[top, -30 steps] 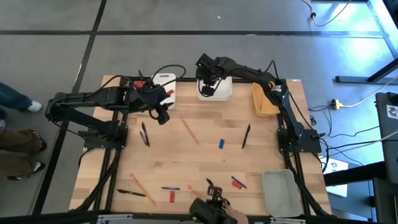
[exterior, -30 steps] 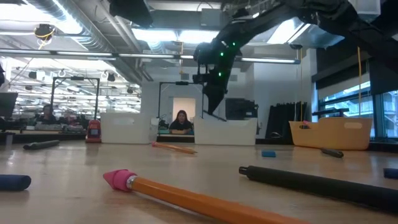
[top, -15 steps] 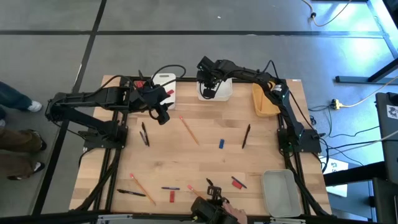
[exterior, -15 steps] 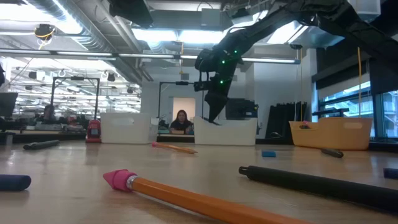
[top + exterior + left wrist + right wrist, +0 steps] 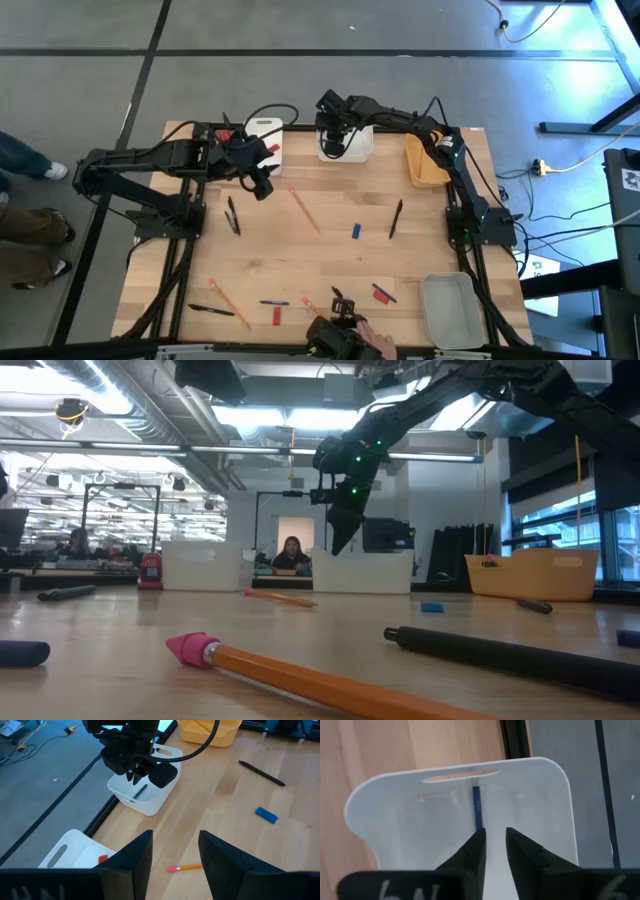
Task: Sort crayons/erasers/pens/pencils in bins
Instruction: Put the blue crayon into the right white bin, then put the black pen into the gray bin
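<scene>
Right gripper [image 5: 493,851] over wider white bin [image 5: 385,795], fingers parted, pen [image 5: 477,814] inside. Left gripper [image 5: 175,860] open, idle (far left). Most pens, pencils remain on counter [image 5: 330,255].

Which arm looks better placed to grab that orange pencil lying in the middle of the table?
Probably the left. The left gripper hangs open right beside the pencil, while the right gripper is over the wider white bin, farther away.

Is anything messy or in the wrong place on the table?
Yes. Pens and pencils lie scattered loose on the table instead of in bins. One pen is in the white bin beneath the right gripper.
</scene>
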